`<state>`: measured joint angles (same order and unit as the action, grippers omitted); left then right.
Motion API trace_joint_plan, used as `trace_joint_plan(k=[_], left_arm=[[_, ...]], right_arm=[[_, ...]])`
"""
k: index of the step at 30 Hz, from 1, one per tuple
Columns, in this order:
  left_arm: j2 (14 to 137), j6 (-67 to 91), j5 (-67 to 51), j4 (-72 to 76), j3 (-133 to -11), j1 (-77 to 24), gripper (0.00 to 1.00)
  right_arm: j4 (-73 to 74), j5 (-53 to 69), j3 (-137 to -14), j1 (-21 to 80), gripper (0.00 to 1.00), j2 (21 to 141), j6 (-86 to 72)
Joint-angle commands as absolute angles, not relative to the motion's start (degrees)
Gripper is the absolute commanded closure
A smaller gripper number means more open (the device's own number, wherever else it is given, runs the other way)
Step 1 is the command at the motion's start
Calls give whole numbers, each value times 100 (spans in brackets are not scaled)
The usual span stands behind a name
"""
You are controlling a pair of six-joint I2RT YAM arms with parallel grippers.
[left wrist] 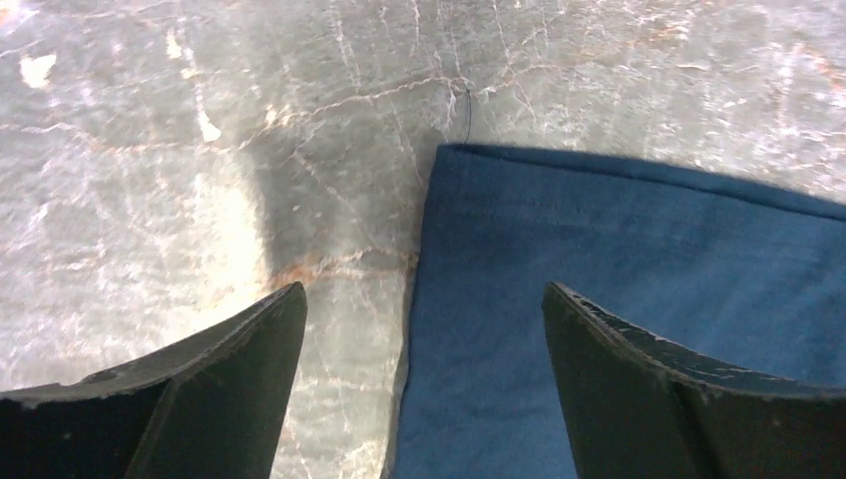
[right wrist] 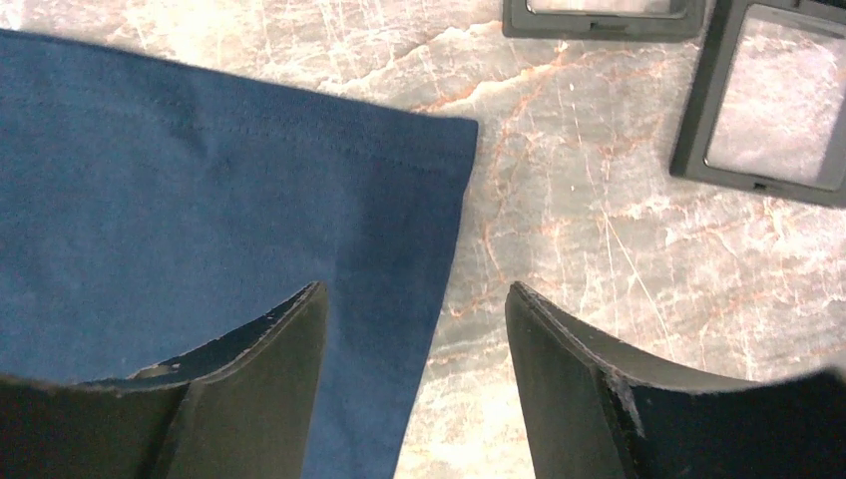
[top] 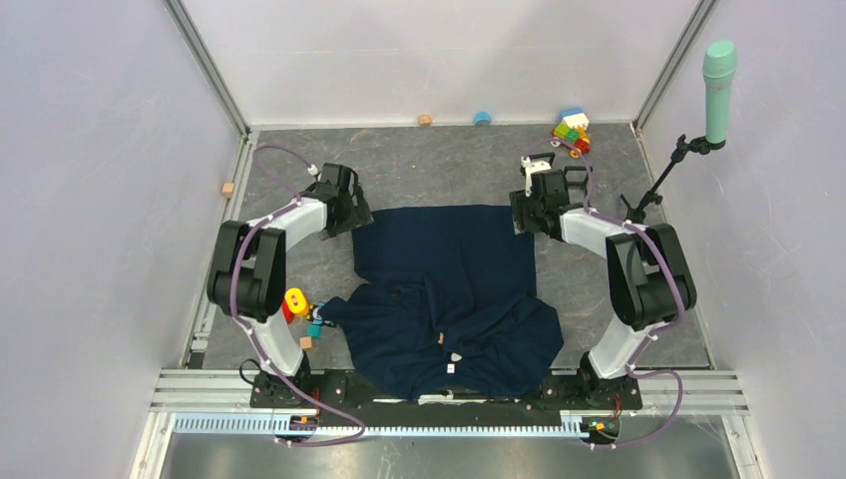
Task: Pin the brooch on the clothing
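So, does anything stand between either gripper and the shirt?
Nothing visible does. The open left gripper and open right gripper each straddle a far corner of the shirt, one finger over fabric, one over bare table.

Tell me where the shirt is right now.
In the top view the shirt lies at the middle of the table, its far corners by the left gripper and right gripper, its near part bunched at the near edge.

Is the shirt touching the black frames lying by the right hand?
Apart. The right wrist view shows a strip of bare table between the corner of the shirt and the black frames.
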<state>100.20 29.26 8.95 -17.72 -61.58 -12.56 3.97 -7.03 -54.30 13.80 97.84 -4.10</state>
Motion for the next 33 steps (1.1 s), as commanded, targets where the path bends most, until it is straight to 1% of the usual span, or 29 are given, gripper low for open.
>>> trace_joint_plan(k=[1, 4, 8, 10, 11, 12, 14, 15, 16, 17, 18, 21, 26, 30, 33], left_arm=[[10594, 2533, 946, -2066, -6794, -1257, 12], [10927, 2488, 906, -2209, -7085, -1257, 16], [11256, 2470, 762, -2254, -7309, -1257, 30], [11407, 2486, 602, -2241, -7400, -1257, 39], [11491, 2500, 528, -2233, -7457, -1257, 44], [11539, 2526, 458, -2228, -7495, -1257, 53], [11621, 2589, 378, -2183, -7523, -1249, 71], [11635, 2618, 369, -2153, -7532, -1241, 82], [11621, 2640, 392, -2121, -7539, -1232, 89], [11597, 2648, 453, -2094, -7550, -1205, 96], [11548, 2662, 518, -2076, -7566, -1196, 98], [11311, 2656, 716, -1879, -7603, -1118, 98], [11103, 2632, 786, -1519, -7979, -853, 98], [11440, 2523, 529, -1424, -8715, -541, 98], [11978, 2513, 229, -1507, -9505, -330, 98]], right_arm=[[238, -766, -5909, 1304, 31, 10199, -301], [226, -504, -6046, 1224, 36, 10491, -344], [164, -358, -6112, 1165, 44, 10705, -404], [135, -266, -6144, 1144, 53, 10780, -421], [117, -183, -6166, 1134, 61, 10820, -432], [87, -86, -6183, 1116, 68, 10861, -439], [49, -13, -6249, 1116, 83, 10926, -458], [36, 205, -6289, 1113, 92, 10949, -459], [35, 271, -6347, 1116, 99, 10960, -460], [35, 334, -6415, 1116, 100, 10968, -466], [35, 379, -6493, 1113, 100, 10960, -460], [-199, 413, -6799, 1111, 100, 10975, -460], [-58, 203, -7850, 1112, 100, 11460, -482], [-19, 167, -8905, 1065, 100, 12152, -602], [-24, 262, -9752, 1011, 100, 12816, -819]])
